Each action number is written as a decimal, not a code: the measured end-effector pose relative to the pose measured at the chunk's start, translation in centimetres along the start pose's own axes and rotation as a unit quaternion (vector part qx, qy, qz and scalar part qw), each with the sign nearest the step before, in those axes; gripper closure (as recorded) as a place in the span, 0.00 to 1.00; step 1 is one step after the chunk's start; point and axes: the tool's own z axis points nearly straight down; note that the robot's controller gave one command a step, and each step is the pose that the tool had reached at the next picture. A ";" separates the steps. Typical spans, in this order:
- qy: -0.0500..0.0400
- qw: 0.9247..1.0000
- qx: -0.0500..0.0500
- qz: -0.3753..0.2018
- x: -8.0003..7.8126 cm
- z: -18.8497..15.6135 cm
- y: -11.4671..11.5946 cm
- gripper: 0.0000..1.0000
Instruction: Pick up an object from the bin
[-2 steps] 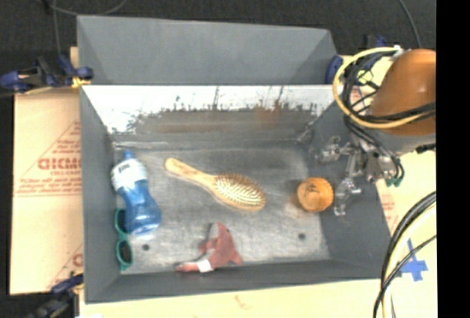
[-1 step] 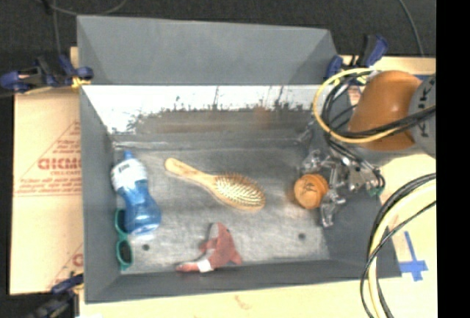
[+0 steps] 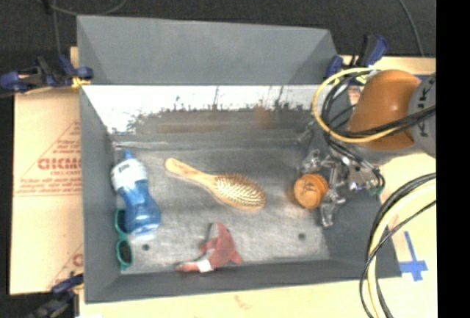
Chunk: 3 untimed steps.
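My gripper (image 3: 328, 195) sits low at the right end of the bin, its metal fingers beside a small orange ball (image 3: 310, 190) that lies against the right wall. The ball touches the fingers on their left side; I cannot tell whether it is clasped. A wooden hairbrush (image 3: 220, 186) lies in the middle of the bin floor, its handle pointing to the upper left.
A blue bottle with a white label lies along the left wall (image 3: 134, 194), with green sunglasses (image 3: 123, 243) just below it. A red and white crumpled thing (image 3: 213, 253) lies near the front wall. The arm with its orange cover and cables hangs over the right rim.
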 end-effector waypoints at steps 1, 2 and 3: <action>0.000 1.000 0.000 0.001 0.0 -0.1 0.1 0.00; 0.001 1.000 0.001 -0.001 -0.1 -0.1 0.0 1.00; 0.001 1.000 0.001 -0.001 -0.1 -0.1 0.0 1.00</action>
